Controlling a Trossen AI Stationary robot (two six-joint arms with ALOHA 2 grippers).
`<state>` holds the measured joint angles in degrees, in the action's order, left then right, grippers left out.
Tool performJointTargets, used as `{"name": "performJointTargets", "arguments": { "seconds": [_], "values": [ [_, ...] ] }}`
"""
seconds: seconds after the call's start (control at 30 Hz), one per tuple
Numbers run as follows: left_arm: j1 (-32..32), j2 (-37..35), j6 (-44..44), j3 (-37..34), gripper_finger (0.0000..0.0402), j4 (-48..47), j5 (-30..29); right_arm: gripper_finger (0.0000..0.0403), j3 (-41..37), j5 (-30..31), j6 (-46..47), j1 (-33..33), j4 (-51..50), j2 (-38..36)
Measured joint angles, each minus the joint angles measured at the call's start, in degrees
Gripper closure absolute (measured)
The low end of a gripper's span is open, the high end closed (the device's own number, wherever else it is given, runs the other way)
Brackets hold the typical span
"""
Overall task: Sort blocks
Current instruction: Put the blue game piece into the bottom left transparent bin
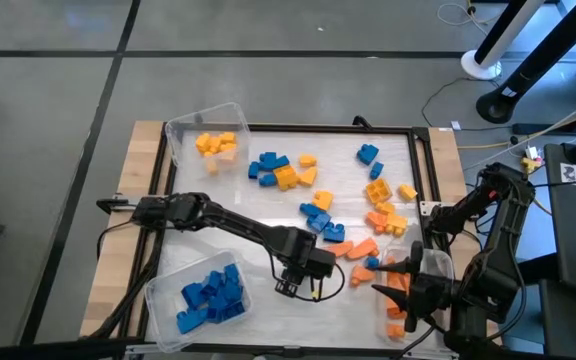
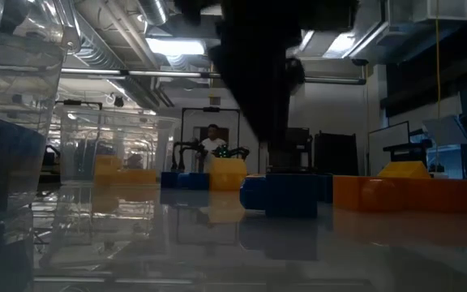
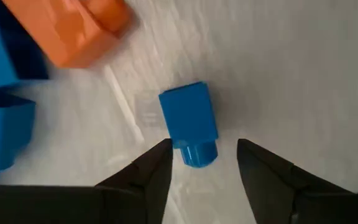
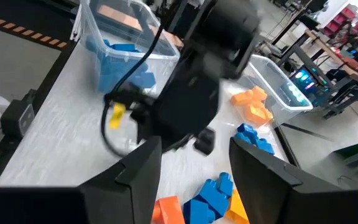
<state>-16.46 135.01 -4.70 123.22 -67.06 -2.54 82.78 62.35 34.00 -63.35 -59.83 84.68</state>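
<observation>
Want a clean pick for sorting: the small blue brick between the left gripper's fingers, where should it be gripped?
Grip the small blue brick across its two flat long sides, coming straight down; the open left gripper already straddles its stud end.

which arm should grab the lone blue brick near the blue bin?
Left. Its tool is open right over that blue brick, fingers either side. The right tool sits over the orange bin, farther away.

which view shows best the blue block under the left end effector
The left wrist view: the blue block lies clear between the open left end effector fingers. High view hides it under the arm; the low view shows it clearly too, the right wrist view doesn't.
</observation>
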Motion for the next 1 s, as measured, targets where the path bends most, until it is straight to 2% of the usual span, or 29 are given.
{"name": "performJointTargets", "arguments": {
  "seconds": [0.2, 0.4, 0.6, 0.77, 1.0],
  "values": [
    [0.2, 2.4, -1.7, 0.0, 0.0190, -0.7, -7.7, 0.0212, 0.0, 1.5, 0.0, 1.0, -0.2, 0.0],
    [0.8, 2.6, 1.1, 0.0, 0.0178, -0.3, -7.7, 0.0212, 0.0, 0.7, -0.1, 4.1, -0.3, 0.0],
    [0.8, 2.5, -1.5, 0.0, 0.0178, 1.3, -7.5, 0.0212, 0.0, -2.5, -2.5, 8.4, -0.3, 0.0],
    [0.9, 2.5, -2.9, 0.0, 0.0178, 4.4, -4.2, 0.0212, 0.0, -6.8, -2.9, 12.4, -0.2, 0.0],
    [1.1, 2.9, -4.7, 0.0, 0.0178, 6.6, -3.9, 0.0212, 0.0, -13.3, -2.9, 16.6, -0.3, 0.0]
  ]
}}
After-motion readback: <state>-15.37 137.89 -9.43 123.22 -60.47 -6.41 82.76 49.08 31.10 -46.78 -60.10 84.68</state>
